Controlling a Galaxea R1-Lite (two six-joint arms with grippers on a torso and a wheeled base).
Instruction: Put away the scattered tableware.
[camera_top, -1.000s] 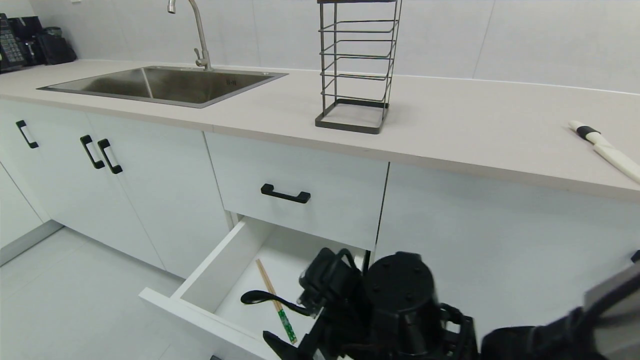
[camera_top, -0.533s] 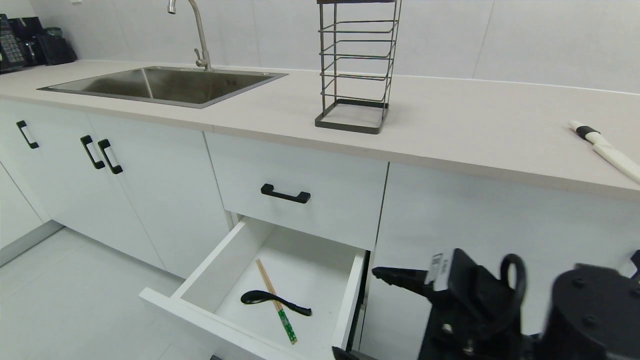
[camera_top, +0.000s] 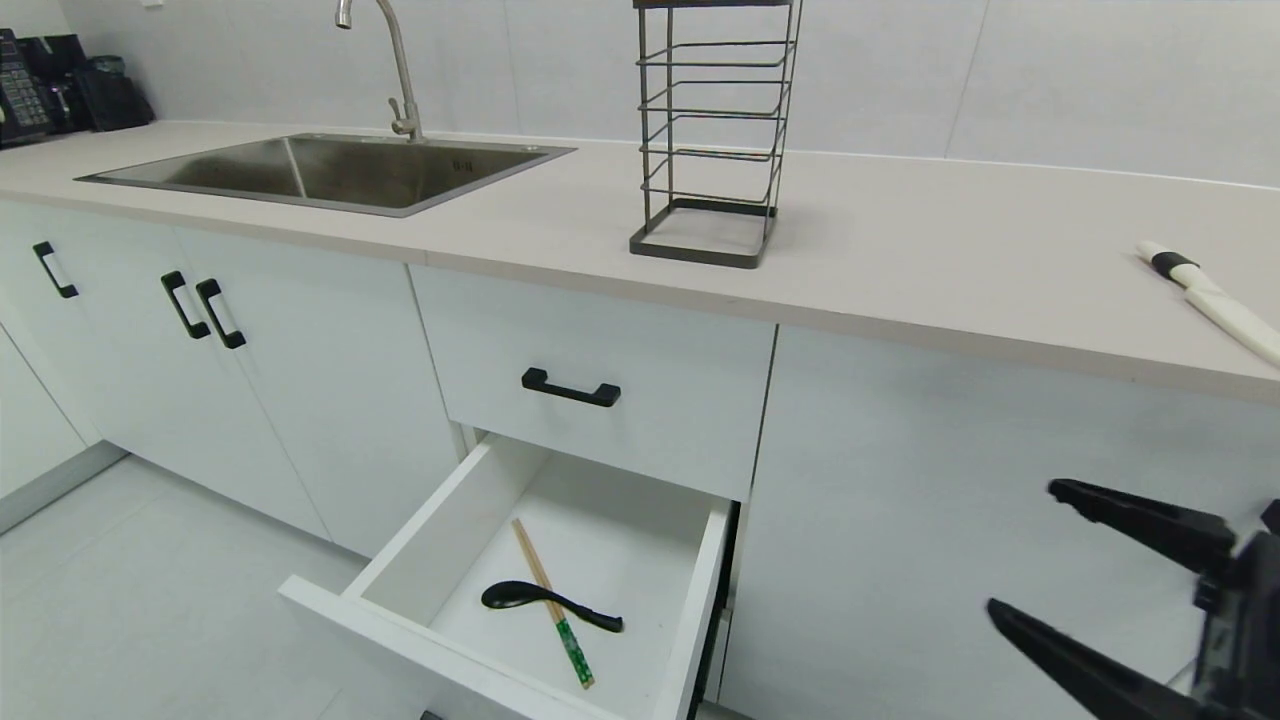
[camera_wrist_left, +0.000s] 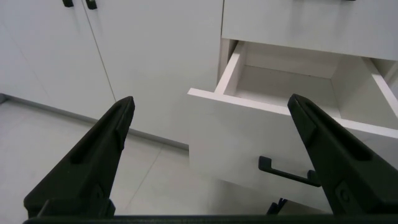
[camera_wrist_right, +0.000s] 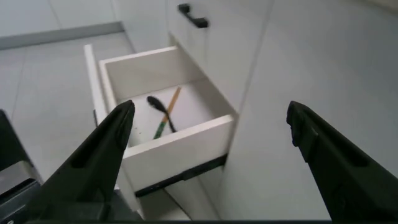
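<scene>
Right claw (camera_top: 1025, 547) hangs with its fingers spread wide and empty in front of the white cabinet face, below the tabletop (camera_top: 900, 250). To that claw's left is the open lower drawer (camera_top: 400, 560). It holds a black spoon (camera_top: 505, 595) and a pair of green-tipped chopsticks (camera_top: 570, 640), the spoon's handle crossing the chopsticks. The right claw (camera_wrist_right: 209, 107) is well apart from both. A white knife (camera_top: 1210, 300) lies on the tabletop above that claw. The left claw (camera_wrist_left: 211, 102), its fingers also wide apart and empty, faces the drawer's front panel and black handle (camera_wrist_left: 289, 174). Left of the right claw stand a wire rack (camera_top: 712, 140) and a steel sink (camera_top: 330, 170).
</scene>
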